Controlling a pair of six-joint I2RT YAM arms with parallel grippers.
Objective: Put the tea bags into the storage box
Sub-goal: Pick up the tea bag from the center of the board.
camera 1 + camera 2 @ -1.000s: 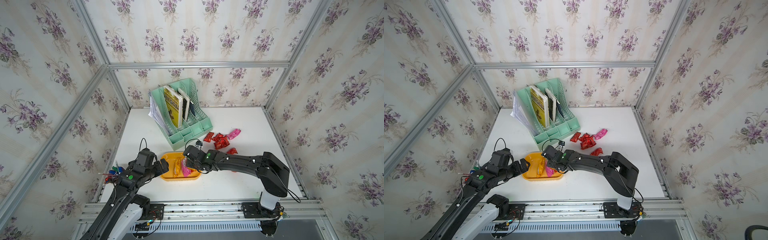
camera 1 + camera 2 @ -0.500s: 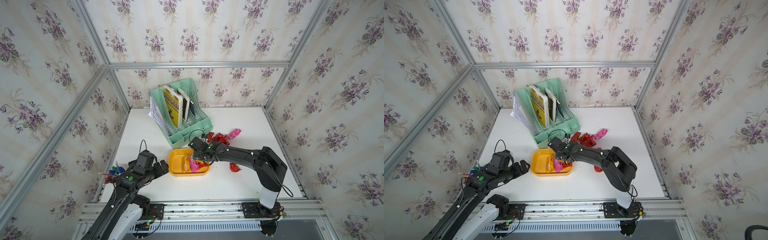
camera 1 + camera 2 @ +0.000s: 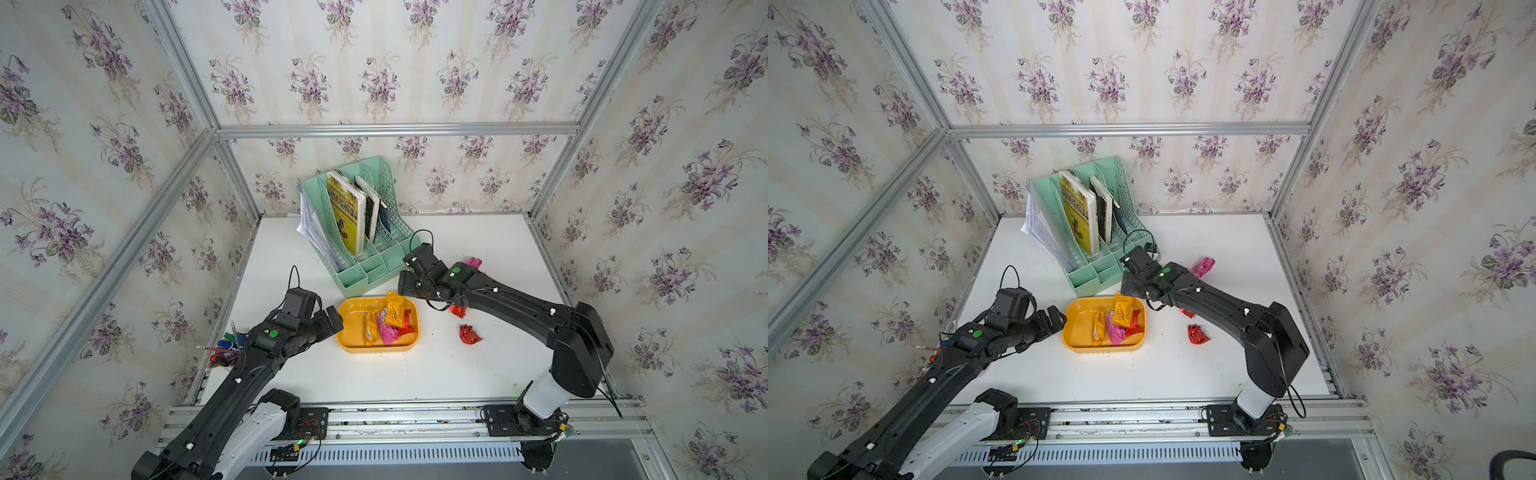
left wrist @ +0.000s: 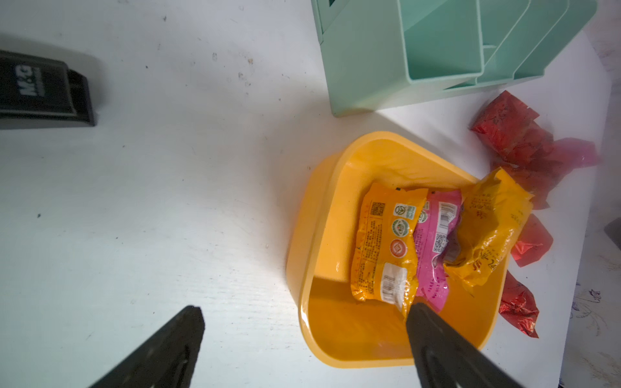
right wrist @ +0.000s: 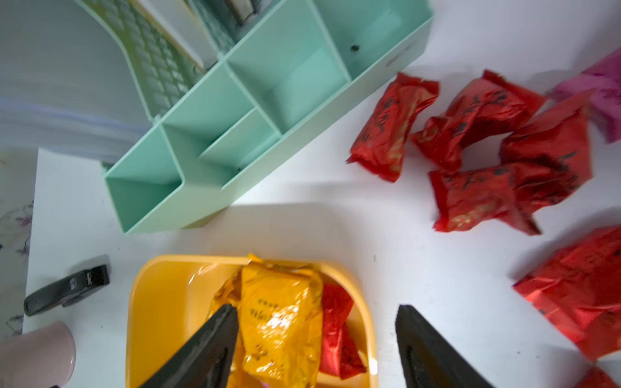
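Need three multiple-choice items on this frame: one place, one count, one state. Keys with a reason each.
1. The shallow yellow-orange plastic tray sits:
A) on the floor
B) against the back wall
C) on the white table, in front of the mint green lattice file rack

2. Orange-yellow foil sachets in the tray:
A) two
B) none
C) five

3. The right gripper's jaws are:
A) shut on a red sachet
B) apart, holding nothing
C) shut on the tray's rim

Key:
1 C, both top views show it on the table before the rack.
2 A, the left wrist view shows two of them flanking a pink one.
3 B, the right wrist view shows the fingers wide apart, gripping nothing.
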